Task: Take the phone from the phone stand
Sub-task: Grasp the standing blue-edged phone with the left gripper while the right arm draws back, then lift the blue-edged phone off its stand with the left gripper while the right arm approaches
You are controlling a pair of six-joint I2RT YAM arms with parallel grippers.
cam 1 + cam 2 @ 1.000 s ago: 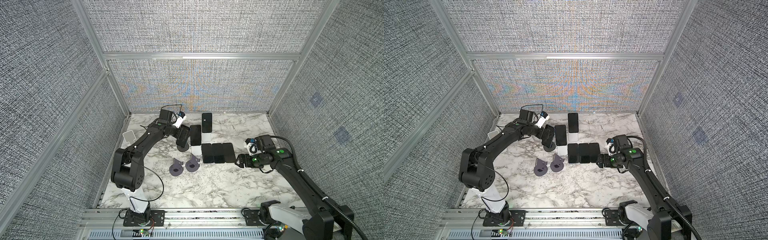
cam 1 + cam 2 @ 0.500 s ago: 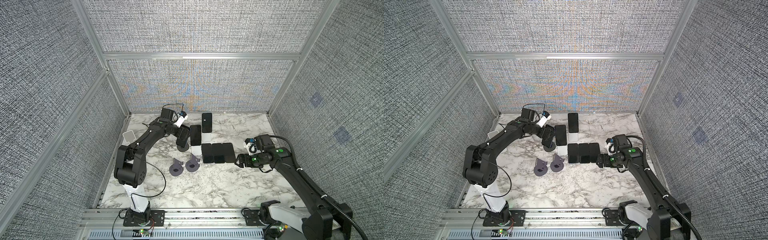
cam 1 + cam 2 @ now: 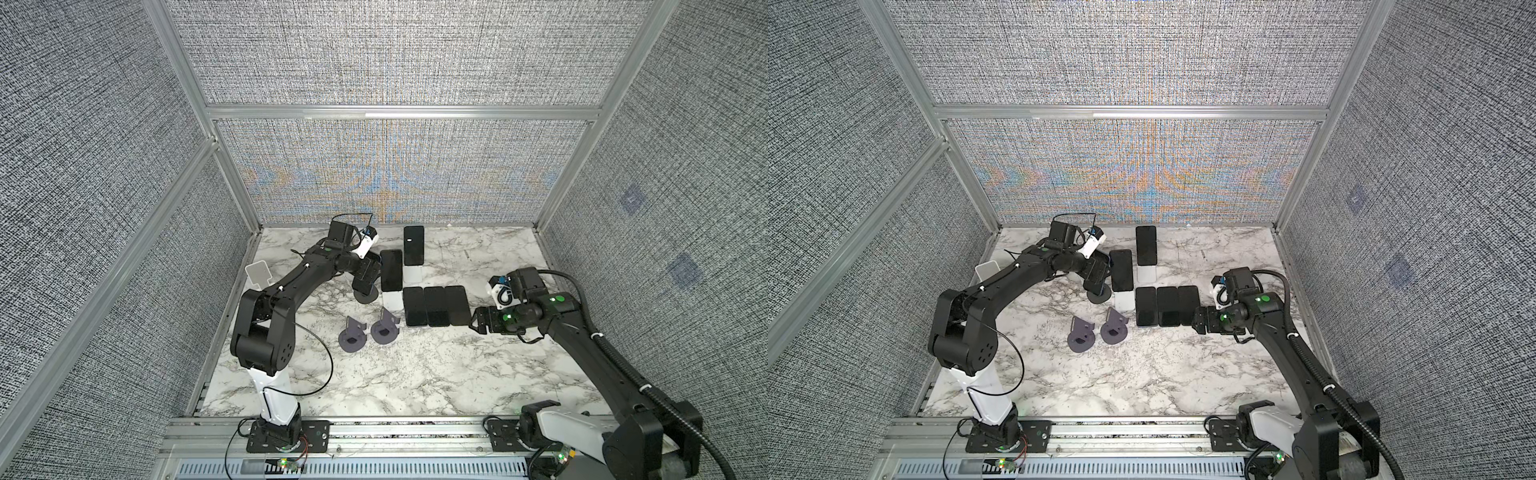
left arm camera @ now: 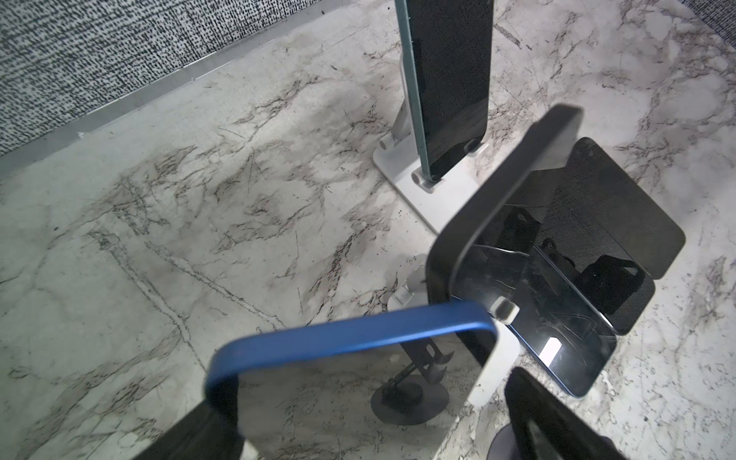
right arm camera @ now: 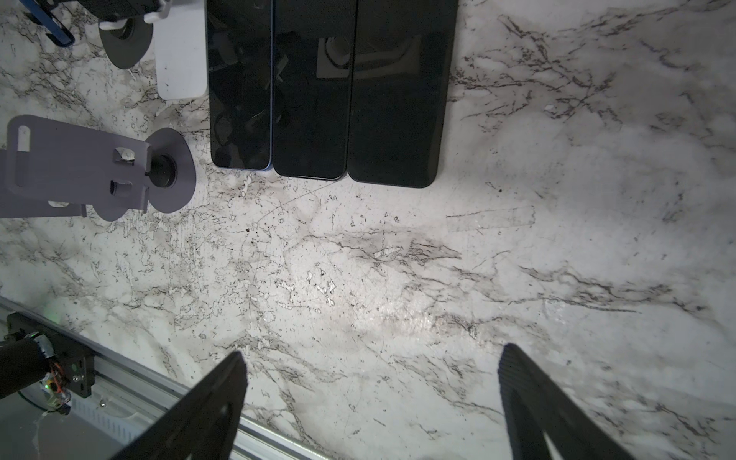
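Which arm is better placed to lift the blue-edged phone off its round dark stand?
Left. The left gripper has its fingers on either side of the blue-edged phone on the round dark stand. The right gripper is open over bare marble beside the three flat phones.

The tabletop [image 3: 415,374] is white marble with grey veins, scuffed in places. Three dark phones lie flat on it in a tight row, screens up and edges touching: the left phone [image 3: 415,306], the middle phone [image 3: 435,306] and the right phone [image 3: 457,305]. Just to their left stand two empty grey stands with round bases, one [image 3: 352,332] beside the other [image 3: 385,326]. A small white stand [image 3: 258,272] sits empty near the left wall. Grey woven wall panels [image 3: 395,54] in an aluminium frame [image 3: 399,112] enclose the table, and a metal rail [image 3: 395,432] runs along the front edge.
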